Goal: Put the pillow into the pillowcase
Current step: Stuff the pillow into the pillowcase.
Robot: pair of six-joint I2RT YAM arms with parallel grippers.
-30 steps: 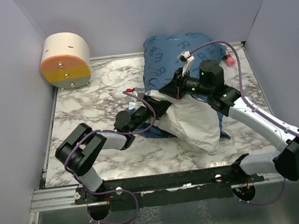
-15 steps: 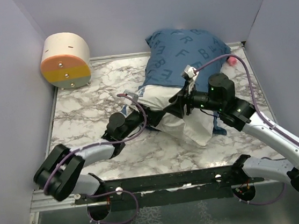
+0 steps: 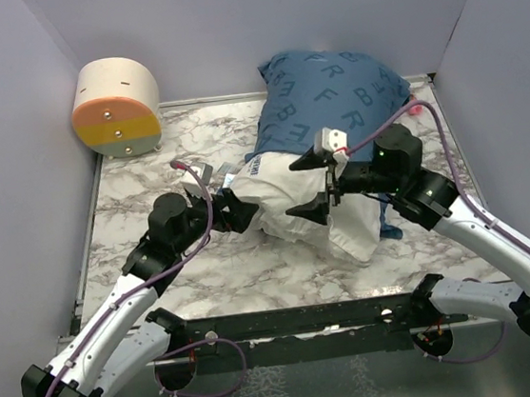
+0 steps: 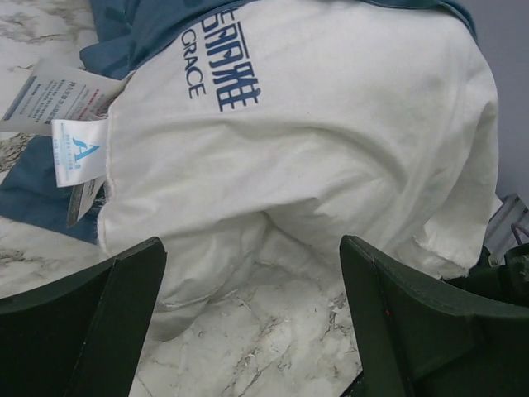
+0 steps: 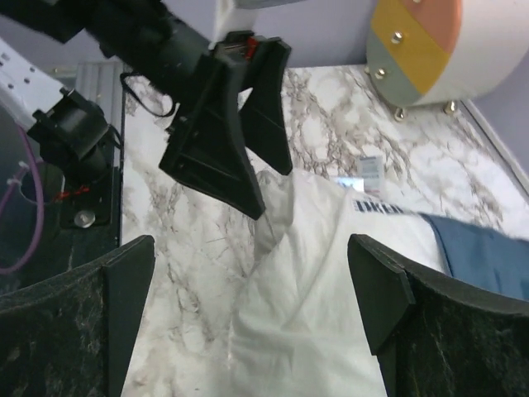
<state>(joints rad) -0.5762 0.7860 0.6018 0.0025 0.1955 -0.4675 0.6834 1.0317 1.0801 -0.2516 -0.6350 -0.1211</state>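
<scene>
Now that the left gripper (image 3: 242, 211) and right gripper (image 3: 293, 190) have let go and drawn back, jaws wide, the pillow (image 3: 346, 232) lies with its far end inside the pillowcase (image 3: 325, 91) and its near half bare, so another pull seems needed.

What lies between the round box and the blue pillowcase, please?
Nothing stands there: only bare marble table lies between the round box and the pillowcase, as the top view shows.
</scene>
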